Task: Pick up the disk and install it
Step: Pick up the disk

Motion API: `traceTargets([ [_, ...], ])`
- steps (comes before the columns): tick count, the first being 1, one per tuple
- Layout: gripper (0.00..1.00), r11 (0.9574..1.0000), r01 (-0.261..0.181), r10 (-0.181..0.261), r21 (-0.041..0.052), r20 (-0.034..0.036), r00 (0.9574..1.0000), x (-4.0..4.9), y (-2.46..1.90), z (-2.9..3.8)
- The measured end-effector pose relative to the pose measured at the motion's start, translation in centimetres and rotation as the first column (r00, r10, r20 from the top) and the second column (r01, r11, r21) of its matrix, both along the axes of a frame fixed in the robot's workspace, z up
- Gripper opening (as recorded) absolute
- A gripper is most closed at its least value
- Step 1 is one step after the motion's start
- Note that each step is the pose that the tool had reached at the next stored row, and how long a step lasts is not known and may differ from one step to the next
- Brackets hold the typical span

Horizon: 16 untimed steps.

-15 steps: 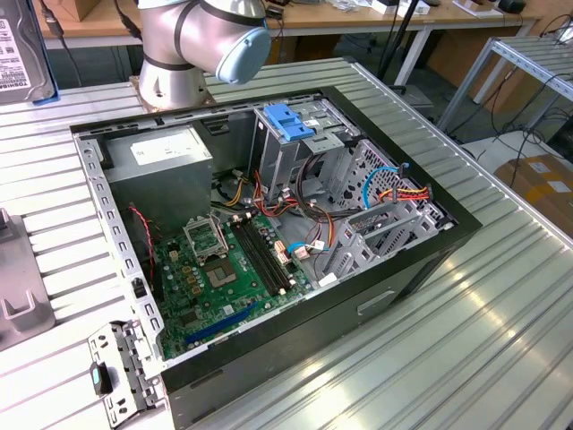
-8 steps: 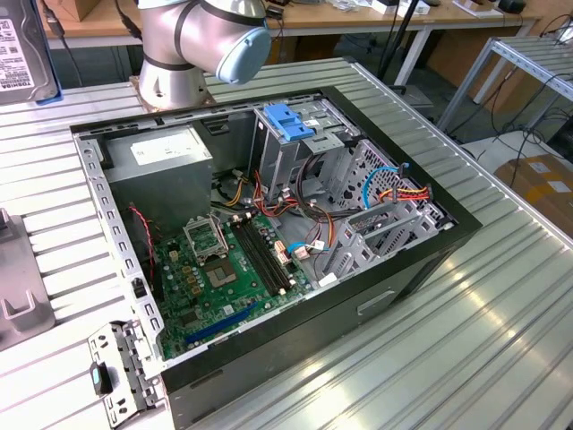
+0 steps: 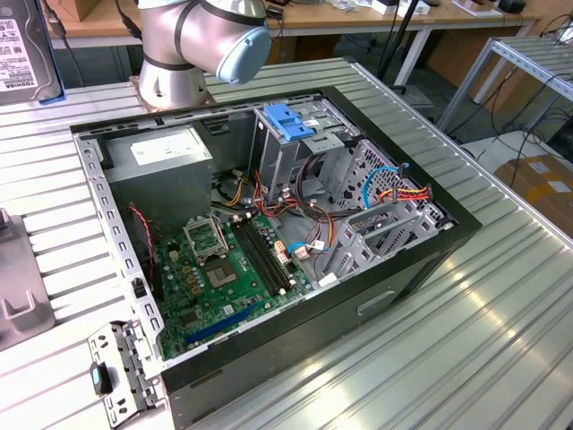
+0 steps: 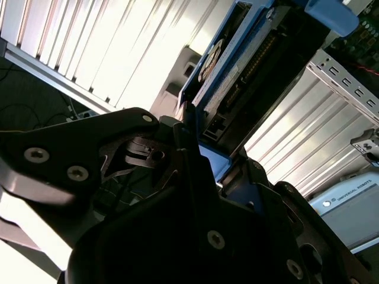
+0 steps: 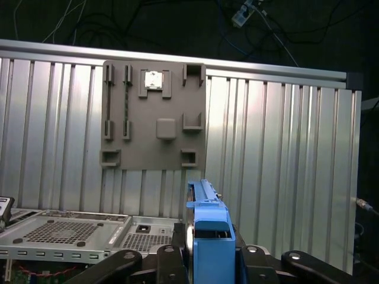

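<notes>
I am looking at the ribbed metal surface (image 3: 501,340), which is carrying the open computer case (image 3: 358,313). The arm (image 3: 201,40) is rising from its base at the case's twelve o'clock in the exterior view. Inside the case, the drive cage (image 3: 300,157) with its bright-blue latch (image 3: 288,118) is sitting at about one o'clock from the motherboard (image 3: 224,278). In the first wrist view a grey holder plate (image 5: 154,121) is lying flat on the surface.

The claw (image 4: 207,157) is gripping the disk (image 4: 228,77) by one long side, its fingers drawn narrow onto the light-blue carrier (image 5: 210,228). The disk is standing on edge between the fingers. Its long axis is running at right angles to the way the claw is pointing.

I am judging that the disk is lifted clear of the surface and is not yet in the case. The case is lying off to one side of the disk's long axis, not in line with it.
</notes>
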State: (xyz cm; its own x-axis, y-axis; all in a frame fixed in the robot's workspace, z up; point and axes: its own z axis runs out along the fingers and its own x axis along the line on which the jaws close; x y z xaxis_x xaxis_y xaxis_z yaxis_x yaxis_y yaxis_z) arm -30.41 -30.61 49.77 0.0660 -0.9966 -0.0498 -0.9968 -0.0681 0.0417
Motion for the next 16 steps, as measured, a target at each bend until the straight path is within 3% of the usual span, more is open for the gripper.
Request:
traceTargets([
  [16, 0.37, 1.0000, 0.000, 0.000, 0.0000, 0.0000, 1.0000, 0.95, 0.00, -0.03],
])
